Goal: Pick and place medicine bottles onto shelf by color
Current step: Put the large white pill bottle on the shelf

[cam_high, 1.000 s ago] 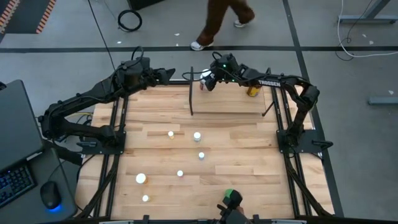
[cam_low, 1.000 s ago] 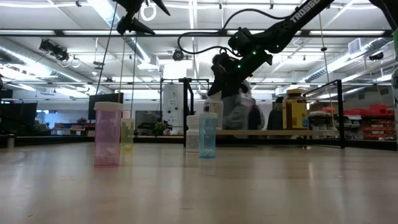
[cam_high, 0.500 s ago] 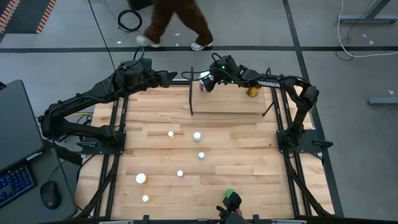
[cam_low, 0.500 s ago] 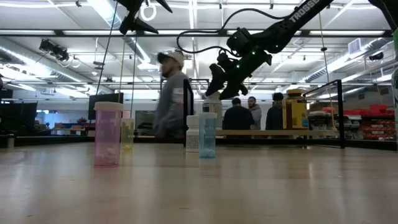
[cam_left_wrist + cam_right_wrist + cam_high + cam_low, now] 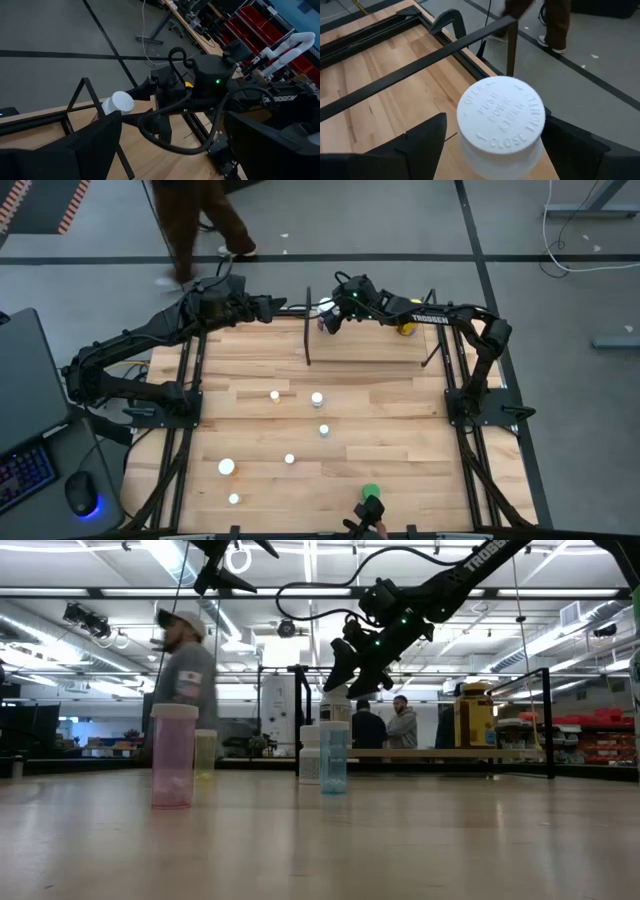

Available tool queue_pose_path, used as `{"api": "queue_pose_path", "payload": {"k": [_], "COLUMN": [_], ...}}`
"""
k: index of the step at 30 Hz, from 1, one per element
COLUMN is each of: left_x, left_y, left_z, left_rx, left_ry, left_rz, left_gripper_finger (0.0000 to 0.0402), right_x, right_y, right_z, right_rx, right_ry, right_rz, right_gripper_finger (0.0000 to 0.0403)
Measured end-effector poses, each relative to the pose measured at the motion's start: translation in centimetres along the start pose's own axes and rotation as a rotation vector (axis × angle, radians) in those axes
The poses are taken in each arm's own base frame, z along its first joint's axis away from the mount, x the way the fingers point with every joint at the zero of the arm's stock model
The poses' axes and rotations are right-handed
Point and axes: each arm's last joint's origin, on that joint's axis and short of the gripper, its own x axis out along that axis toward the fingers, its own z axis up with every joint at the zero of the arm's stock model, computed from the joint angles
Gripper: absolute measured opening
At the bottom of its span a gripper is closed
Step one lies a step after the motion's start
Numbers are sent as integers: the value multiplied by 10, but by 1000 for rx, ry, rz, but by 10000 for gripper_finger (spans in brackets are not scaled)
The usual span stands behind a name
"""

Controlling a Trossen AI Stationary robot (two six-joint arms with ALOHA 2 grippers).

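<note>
My right gripper (image 5: 331, 316) is shut on a white bottle with a white cap (image 5: 325, 308) at the far left end of the shelf (image 5: 370, 345), next to its black corner post (image 5: 308, 330). The low view shows the bottle (image 5: 336, 706) below the gripper. A yellow dark-capped bottle (image 5: 407, 327) stands on the shelf's right end. My left gripper (image 5: 274, 304) hangs open and empty just left of the shelf. Several small bottles (image 5: 317, 398) and a green one (image 5: 371, 493) stand on the table. My right gripper pinches the white bottle's body just under its cap (image 5: 470, 150), one finger (image 5: 422, 142) on each side. The fingers slant down from above and from the table's right. The bottle is upright, cap up. Nearer bottles hide its base in the low view.
Black frame bars (image 5: 410, 70) and posts (image 5: 435, 340) edge the shelf. In the low view a pink bottle (image 5: 173, 755), a yellowish one (image 5: 205, 753) and a blue one (image 5: 334, 757) stand near. A person (image 5: 205, 220) walks on the floor beyond the far edge.
My right gripper has gone a little toward the table's left edge with the white bottle, which stays upright. The person behind the table has walked from right to left.
</note>
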Motion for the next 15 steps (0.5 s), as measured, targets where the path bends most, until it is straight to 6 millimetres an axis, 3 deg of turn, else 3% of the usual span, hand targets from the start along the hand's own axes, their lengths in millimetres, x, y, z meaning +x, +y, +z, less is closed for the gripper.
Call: {"api": "queue_pose_path", "payload": {"k": [15], "left_x": [0], "left_y": [-1], "left_z": [-1], "left_rx": [3], "left_ry": [22], "left_rz": [-26], "left_gripper_finger": [355], "right_x": [-2], "right_y": [0], "right_z": [3], "right_rx": [-1], "right_ry": [-20], "right_rz": [-26], "right_gripper_finger": [319]}}
